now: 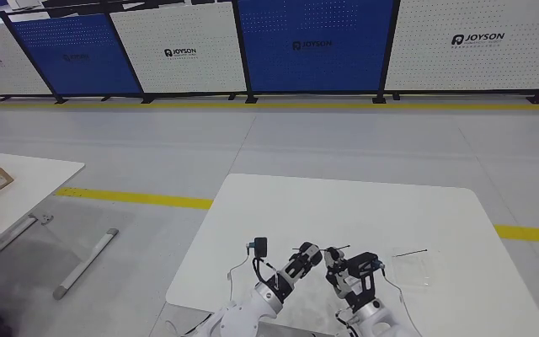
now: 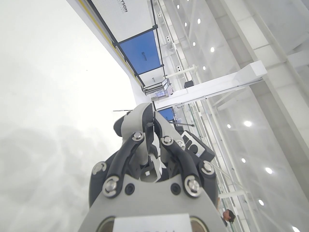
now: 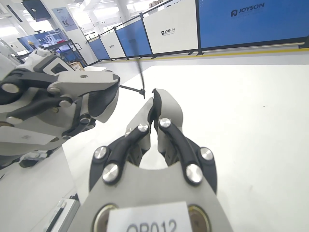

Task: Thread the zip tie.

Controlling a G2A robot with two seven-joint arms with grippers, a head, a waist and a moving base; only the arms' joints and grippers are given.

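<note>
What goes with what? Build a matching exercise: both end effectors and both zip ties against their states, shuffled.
1 left end effector
2 right end effector
3 held zip tie
4 spare zip tie

A lying loose, gripped by nothing
B shut, tips close to the tie's head
C shut on a tie's strap
D reaching from one end effector toward the other

Pairs: 1-C, 2-B, 3-D, 4-A
</note>
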